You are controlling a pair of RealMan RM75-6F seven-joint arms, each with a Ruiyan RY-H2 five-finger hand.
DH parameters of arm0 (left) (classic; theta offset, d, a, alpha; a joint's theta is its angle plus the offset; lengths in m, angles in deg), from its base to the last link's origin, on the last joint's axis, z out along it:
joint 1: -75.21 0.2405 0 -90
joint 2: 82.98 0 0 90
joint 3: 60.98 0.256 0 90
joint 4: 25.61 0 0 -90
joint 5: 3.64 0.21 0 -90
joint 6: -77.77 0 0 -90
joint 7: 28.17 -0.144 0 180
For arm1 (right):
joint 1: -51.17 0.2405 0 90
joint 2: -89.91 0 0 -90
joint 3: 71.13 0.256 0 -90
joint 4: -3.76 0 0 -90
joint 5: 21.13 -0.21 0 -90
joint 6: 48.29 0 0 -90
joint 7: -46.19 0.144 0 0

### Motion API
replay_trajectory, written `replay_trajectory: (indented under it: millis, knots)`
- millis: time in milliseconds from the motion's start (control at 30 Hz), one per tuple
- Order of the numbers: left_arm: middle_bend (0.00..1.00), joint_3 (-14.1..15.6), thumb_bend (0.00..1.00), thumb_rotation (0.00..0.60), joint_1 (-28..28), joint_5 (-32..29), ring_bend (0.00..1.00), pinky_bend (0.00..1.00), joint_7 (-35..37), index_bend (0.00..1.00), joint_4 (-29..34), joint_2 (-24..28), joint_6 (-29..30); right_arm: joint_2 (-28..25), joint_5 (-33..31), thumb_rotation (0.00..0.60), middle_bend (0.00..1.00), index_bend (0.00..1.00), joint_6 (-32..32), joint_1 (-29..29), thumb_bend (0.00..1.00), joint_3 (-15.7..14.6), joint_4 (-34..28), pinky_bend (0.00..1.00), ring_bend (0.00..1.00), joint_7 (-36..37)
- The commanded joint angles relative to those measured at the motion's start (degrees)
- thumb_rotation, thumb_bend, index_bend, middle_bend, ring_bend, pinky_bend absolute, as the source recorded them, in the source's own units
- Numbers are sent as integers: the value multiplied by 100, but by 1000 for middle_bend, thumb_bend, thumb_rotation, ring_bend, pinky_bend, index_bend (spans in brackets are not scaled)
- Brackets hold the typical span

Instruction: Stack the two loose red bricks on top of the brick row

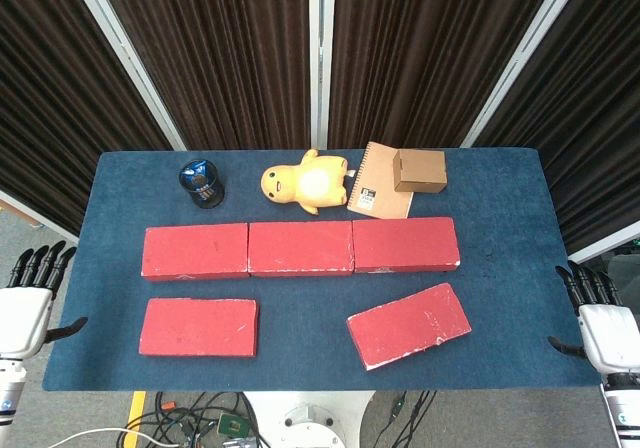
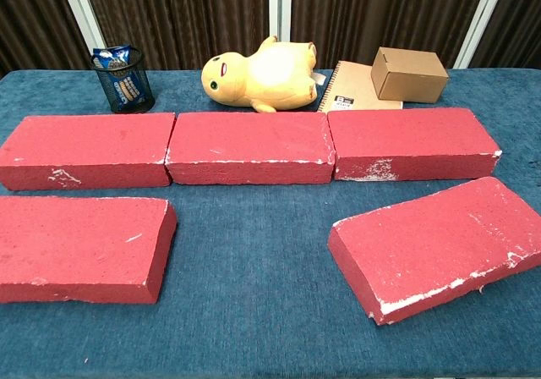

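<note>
A row of three red bricks lies end to end across the middle of the blue table. One loose red brick lies flat in front of the row's left end. The other loose red brick lies at the front right, turned at an angle. My left hand hangs off the table's left edge, fingers apart, holding nothing. My right hand hangs off the right edge, likewise empty with fingers spread. Neither hand shows in the chest view.
Behind the row stand a black mesh cup, a yellow plush toy, a spiral notebook and a small cardboard box. Dark curtains close off the back.
</note>
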State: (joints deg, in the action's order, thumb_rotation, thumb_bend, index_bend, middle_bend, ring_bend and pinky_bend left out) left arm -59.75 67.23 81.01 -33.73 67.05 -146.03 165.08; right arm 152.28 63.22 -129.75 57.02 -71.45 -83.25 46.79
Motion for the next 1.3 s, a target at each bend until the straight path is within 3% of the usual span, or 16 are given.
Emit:
replay_trajectory:
  millis: [33,333,467,800,1067,1300]
  knots:
    - [0,-18,21,600,-7,-68,0,0,-114,0,-8,-50,-148,-8,16,600,0,0,14,2,0,14,-5,0,0,27]
    - [0,-57,19,600,-39,-65,0,0,-142,0,282,-30,-355,-78,144,600,0,0,54,25,0,31,-52,0,0,93]
    - [0,-33,12,600,-163,-400,0,0,-292,0,696,116,-891,-94,166,600,0,0,81,69,0,87,-67,0,0,204]
    - [0,244,6,600,-393,-468,0,0,-451,0,1599,251,-1750,-310,151,600,0,0,262,248,0,239,-230,0,0,342]
    - [0,356,4,600,-571,-657,0,0,-832,0,1906,-132,-2246,-349,61,600,0,0,529,435,0,338,-337,0,0,353]
    - [0,290,1,600,-609,-821,0,0,-1305,0,1848,-816,-2212,-345,60,600,0,0,665,528,0,343,-360,0,0,264]
